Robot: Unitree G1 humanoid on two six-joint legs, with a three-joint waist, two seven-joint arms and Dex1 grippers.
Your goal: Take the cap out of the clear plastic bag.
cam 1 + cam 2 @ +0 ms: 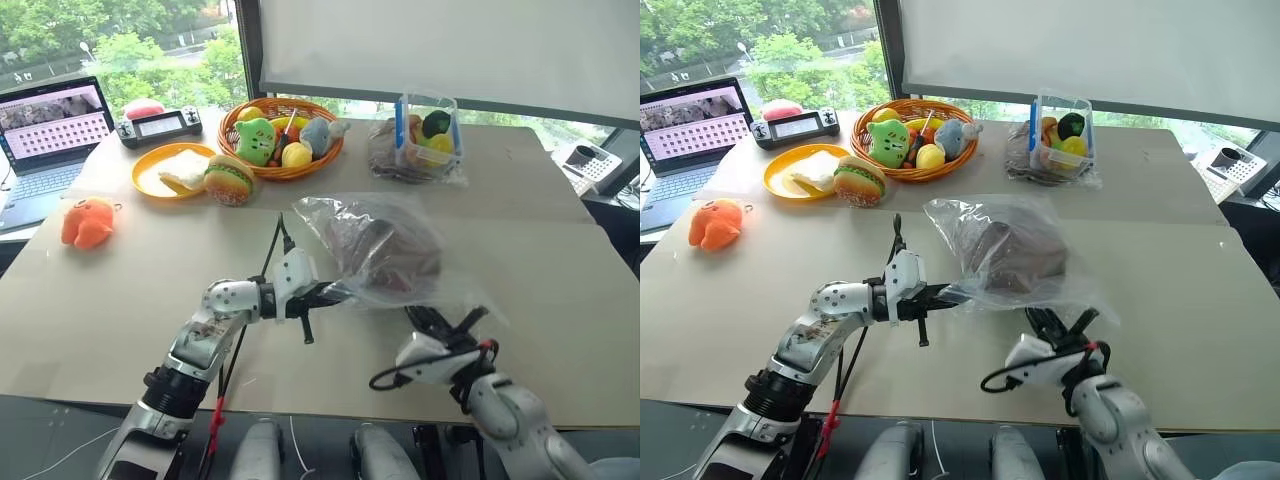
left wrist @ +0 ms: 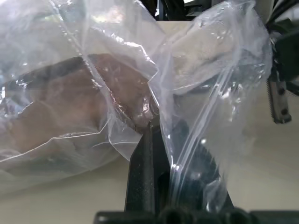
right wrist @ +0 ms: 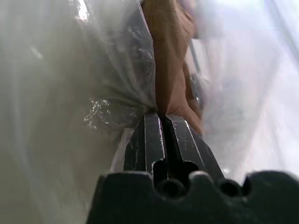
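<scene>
Your left claw (image 1: 333, 294) is clenched on the left edge of the clear plastic bag (image 1: 385, 250) and holds it just above the worktop (image 1: 150, 290). Your right claw (image 1: 432, 322) is squeezed tight on the near edge of the same bag, close to the worktop's front edge. The cap (image 1: 375, 255) is still inside the bag, a dark brown lump in the middle of the worktop, between your two claws and a little behind them. Farther back you can see a toy burger (image 1: 229, 180) beside an orange plate (image 1: 152, 177), and a basket (image 1: 282, 166) full of toys near the back edge. An orange soft toy (image 1: 88, 222) lies by the left edge.
</scene>
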